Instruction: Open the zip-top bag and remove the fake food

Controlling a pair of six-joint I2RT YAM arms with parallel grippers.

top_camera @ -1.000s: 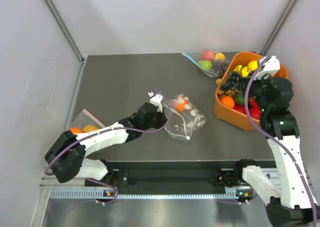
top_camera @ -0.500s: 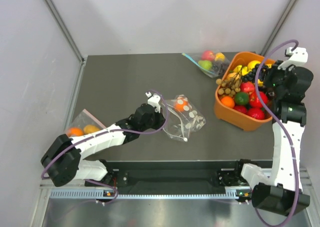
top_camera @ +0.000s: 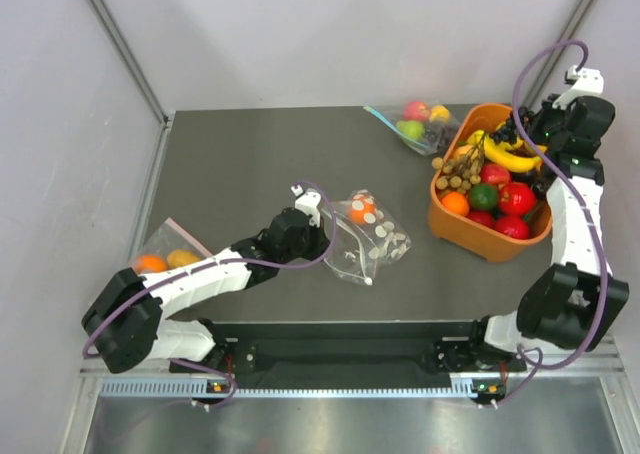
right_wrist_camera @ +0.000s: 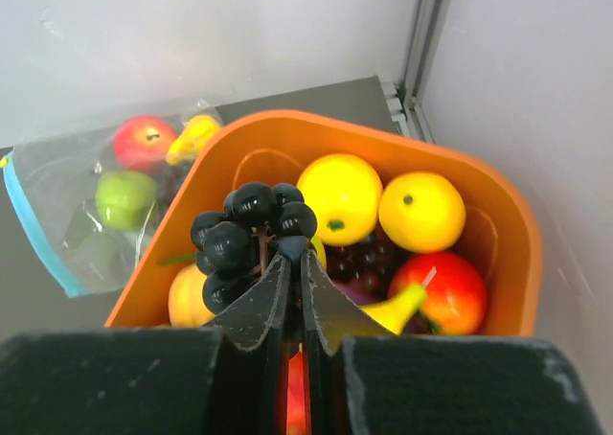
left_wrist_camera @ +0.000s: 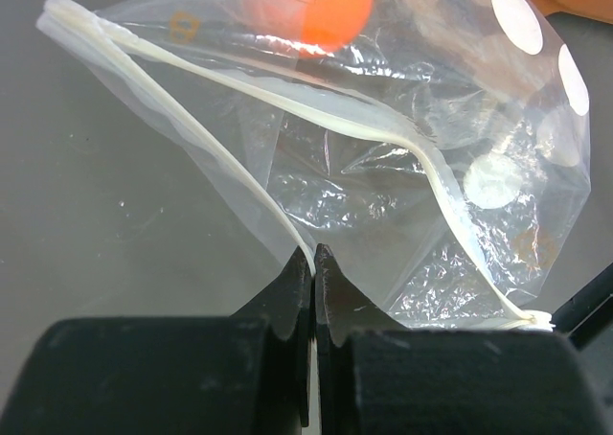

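The zip-top bag [top_camera: 372,238], clear with white dots, lies mid-table with its mouth pulled apart [left_wrist_camera: 402,148]. An orange ball [top_camera: 361,212] of fake food sits inside it [left_wrist_camera: 321,4]. My left gripper [top_camera: 330,236] is shut on the bag's near zip edge [left_wrist_camera: 313,253]. Over the far corner of the orange bin [top_camera: 470,236], my right gripper [top_camera: 520,134] is shut [right_wrist_camera: 295,243] on the stem of a bunch of black grapes [right_wrist_camera: 239,236]. A yellow banana [top_camera: 510,159] and tan-brown berries [top_camera: 455,170] lie in the bin.
The bin [right_wrist_camera: 479,181] holds several other toy fruits. A clear bag with a blue zip strip [top_camera: 412,124] lies left of it at the back. A pink-edged bag with oranges [top_camera: 165,256] sits at the table's left edge. Walls stand close at the left, right and back.
My right arm swung from over the bin's middle out to its far right corner, carrying the black grapes. The left gripper kept its hold, and the bag barely shifted.
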